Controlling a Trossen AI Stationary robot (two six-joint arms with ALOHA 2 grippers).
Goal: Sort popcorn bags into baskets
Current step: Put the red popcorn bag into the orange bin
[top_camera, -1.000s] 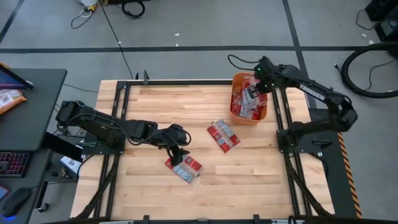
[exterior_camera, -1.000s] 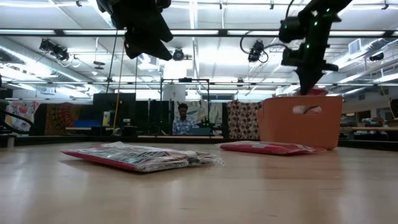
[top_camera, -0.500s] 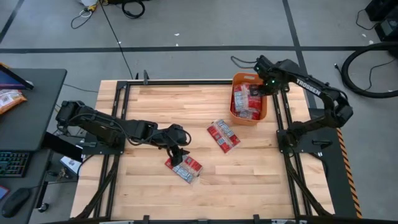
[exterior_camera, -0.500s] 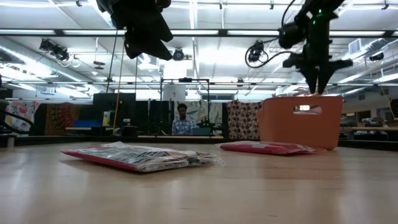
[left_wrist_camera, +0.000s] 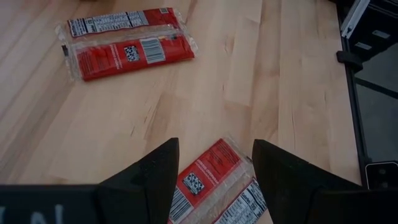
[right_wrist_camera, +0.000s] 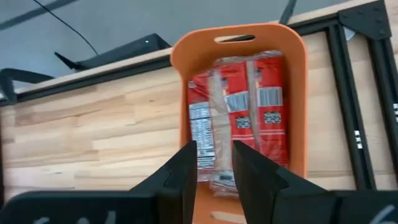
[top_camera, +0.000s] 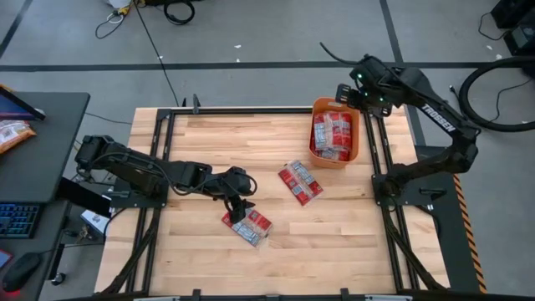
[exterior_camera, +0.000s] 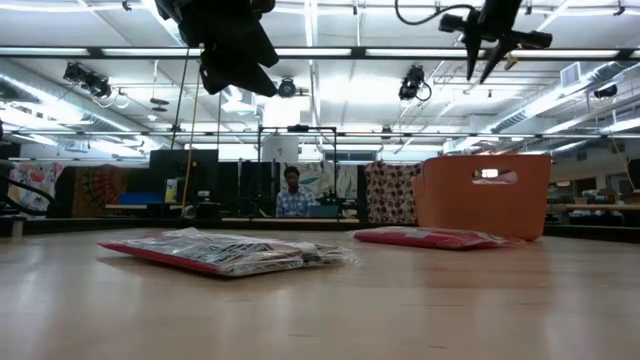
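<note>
Above the orange basket [top_camera: 334, 134] at two o'clock, the right gripper [right_wrist_camera: 212, 168] is seen part-open and empty, while the left gripper [left_wrist_camera: 214, 168], jaws spread, is poised over a popcorn bag [top_camera: 247, 224] at six o'clock, judged next to be grasped.

The orange basket [top_camera: 335, 135] is set near the table's far right corner, upright — red popcorn bags [top_camera: 333, 134] are stacked inside. Two more red packets [top_camera: 300, 182] [top_camera: 247, 224] are laid flat mid-table, well apart.
</note>
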